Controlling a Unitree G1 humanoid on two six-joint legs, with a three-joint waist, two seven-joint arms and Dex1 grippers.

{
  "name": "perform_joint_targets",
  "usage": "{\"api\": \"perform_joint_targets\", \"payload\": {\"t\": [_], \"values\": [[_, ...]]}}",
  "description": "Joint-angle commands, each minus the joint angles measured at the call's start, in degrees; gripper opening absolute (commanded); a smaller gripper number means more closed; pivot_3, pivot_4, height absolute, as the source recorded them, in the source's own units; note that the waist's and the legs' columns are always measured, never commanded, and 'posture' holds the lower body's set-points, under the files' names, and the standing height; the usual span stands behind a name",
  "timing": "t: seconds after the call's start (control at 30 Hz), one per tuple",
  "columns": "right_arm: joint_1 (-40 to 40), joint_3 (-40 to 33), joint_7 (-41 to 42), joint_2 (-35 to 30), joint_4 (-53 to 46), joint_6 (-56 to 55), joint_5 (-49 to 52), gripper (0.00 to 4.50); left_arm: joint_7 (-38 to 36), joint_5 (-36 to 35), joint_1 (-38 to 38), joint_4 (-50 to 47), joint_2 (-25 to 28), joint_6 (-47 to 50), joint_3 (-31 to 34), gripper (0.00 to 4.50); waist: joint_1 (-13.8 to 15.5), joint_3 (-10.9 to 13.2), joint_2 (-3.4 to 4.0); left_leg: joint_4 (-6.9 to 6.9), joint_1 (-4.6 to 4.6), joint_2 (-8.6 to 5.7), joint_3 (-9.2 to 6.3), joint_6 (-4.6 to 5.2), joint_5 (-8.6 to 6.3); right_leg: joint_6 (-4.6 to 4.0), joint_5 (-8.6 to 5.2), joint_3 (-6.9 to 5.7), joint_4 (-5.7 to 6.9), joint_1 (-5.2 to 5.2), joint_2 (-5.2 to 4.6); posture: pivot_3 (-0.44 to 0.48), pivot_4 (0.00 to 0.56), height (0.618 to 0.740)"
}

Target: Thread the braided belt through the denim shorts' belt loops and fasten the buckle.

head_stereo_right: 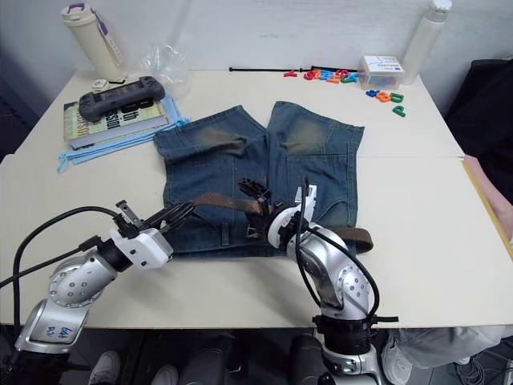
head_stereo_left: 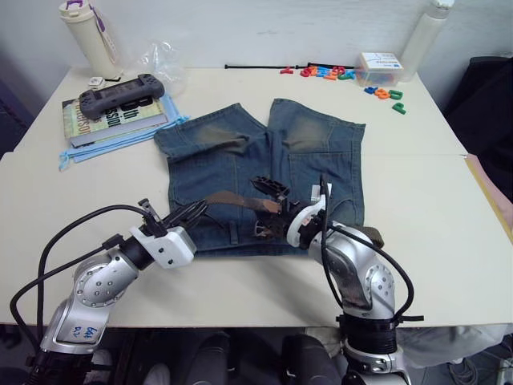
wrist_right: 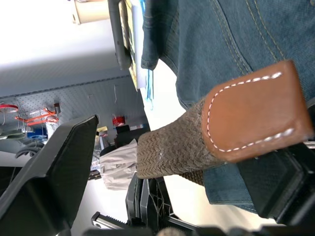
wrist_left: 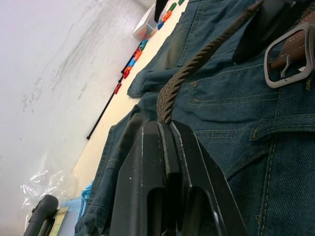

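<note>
The denim shorts (head_stereo_left: 321,160) lie flat on the table, waistband toward me and legs pointing away. The braided belt (head_stereo_left: 228,199) runs just above the waistband between my two grippers. My left gripper (head_stereo_left: 196,210) is at the waistband's left part, shut on the braid (wrist_left: 170,93). The belt's brown leather tip (wrist_right: 251,113) lies between the spread fingers of my right gripper (head_stereo_left: 268,208), which is open at mid waistband. The silver buckle (wrist_left: 289,55) rests on the denim close by. A belt loop (head_stereo_right: 226,234) shows on the waistband. More brown belt (head_stereo_right: 361,235) sticks out past the shorts' right side.
At the back left are a book (head_stereo_left: 112,120) carrying a grey game controller (head_stereo_left: 120,92), a light blue cloth (head_stereo_left: 104,148), a cream bottle (head_stereo_left: 88,36) and a plastic bag (head_stereo_left: 164,64). Coloured letters (head_stereo_left: 329,74), a small box (head_stereo_left: 381,68) and a thin black rod (head_stereo_left: 256,66) line the back edge.
</note>
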Motion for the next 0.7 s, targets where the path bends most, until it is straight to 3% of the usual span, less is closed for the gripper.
{"api": "perform_joint_targets", "payload": {"t": [0.03, 0.17, 0.23, 0.43, 0.53, 0.7], "values": [[0.4, 1.1, 1.6, -0.7, -3.8, 0.0, 0.1, 2.8, -0.2, -0.6, -0.3, -0.5, 0.1, -1.4, 1.2, 0.0, 0.0, 0.0, 0.0, 0.0, 0.0, 0.0, 0.01, 0.0, 0.0, 0.0, 0.0, 0.01, 0.0, 0.0, 0.0, 0.0, 0.15, 0.706], [0.7, 1.6, 2.3, -1.4, -4.0, -0.2, -0.1, 0.76, -0.5, -0.7, -0.3, -0.4, 0.2, -1.9, 1.1, 0.0, 0.0, 0.0, 0.0, 0.0, 0.01, 0.01, 0.06, 0.0, 0.0, 0.0, 0.0, 0.04, 0.01, -0.02, -0.01, 0.0, 0.15, 0.706], [0.8, 1.6, 3.1, -1.6, -3.9, -0.3, -0.5, 0.05, -0.7, -1.0, -0.1, -0.5, 0.3, -2.4, 1.4, 0.0, 0.0, 0.0, 0.0, 0.0, 0.01, 0.01, 0.07, 0.0, 0.0, 0.0, 0.0, 0.05, 0.01, -0.03, -0.02, 0.0, 0.15, 0.706], [0.1, 1.9, 5.2, -2.4, -2.9, 0.1, -1.8, 0.05, -2.9, -4.5, 0.7, -1.6, 0.9, -1.7, 2.8, 0.0, 0.0, 0.0, 0.0, 0.0, 0.01, 0.03, 0.09, 0.0, 0.0, 0.0, 0.0, 0.05, 0.02, -0.05, -0.02, 0.0, 0.15, 0.706], [-0.3, 2.2, 6.4, -2.9, -2.5, 0.4, -2.9, 0.0, -5.8, -12.5, 1.3, -4.2, 0.2, 5.7, 4.0, 1.01, 0.0, 0.0, 0.0, 0.0, 0.01, 0.04, 0.1, -0.01, 0.01, 0.0, 0.0, 0.06, 0.02, -0.05, -0.02, 0.0, 0.15, 0.706], [-1.0, 2.6, 8.0, -3.2, -1.7, 0.9, -4.6, 0.0, -11.3, -38.0, 4.8, -15.7, 3.2, 32.5, 6.4, 3.22, -0.2, 0.0, 0.0, 0.07, 0.01, 0.07, 0.1, -0.08, 0.04, 0.0, 0.0, 0.14, 0.0, -0.03, -0.01, 0.0, 0.15, 0.706]]}}
